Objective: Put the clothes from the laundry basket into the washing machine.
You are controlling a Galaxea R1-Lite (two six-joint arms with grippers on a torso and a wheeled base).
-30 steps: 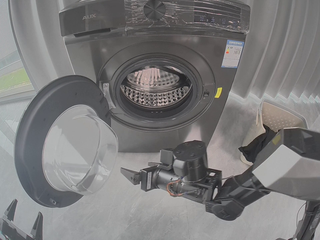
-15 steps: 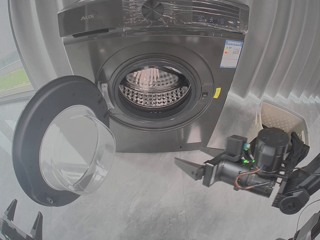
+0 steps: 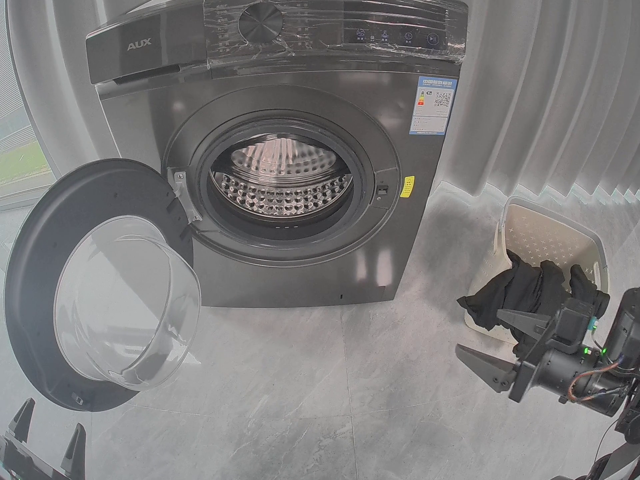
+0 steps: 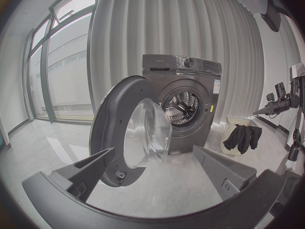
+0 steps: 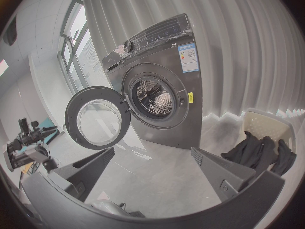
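The grey washing machine (image 3: 280,95) stands with its round door (image 3: 60,235) swung open to the left and its steel drum (image 3: 280,175) bare. A cream laundry basket (image 3: 557,235) sits on the floor to its right, with black clothes (image 3: 520,291) draped over its front rim. My right gripper (image 3: 481,333) hovers open and empty just in front of those clothes, pointing left, not touching them. In the right wrist view the black clothes (image 5: 257,150) lie beside one finger. My left gripper (image 3: 53,418) is open and empty, low at the near left below the door.
Pale pleated curtains (image 3: 547,81) hang behind the machine and basket. The open door takes up floor space on the left. Bare grey tiled floor (image 3: 320,381) stretches between the machine and me. A window (image 4: 66,64) lies far to the left.
My right arm has swung from in front of the washer over to the basket, its gripper staying open. The head camera has turned right. The left gripper has moved a little sideways.
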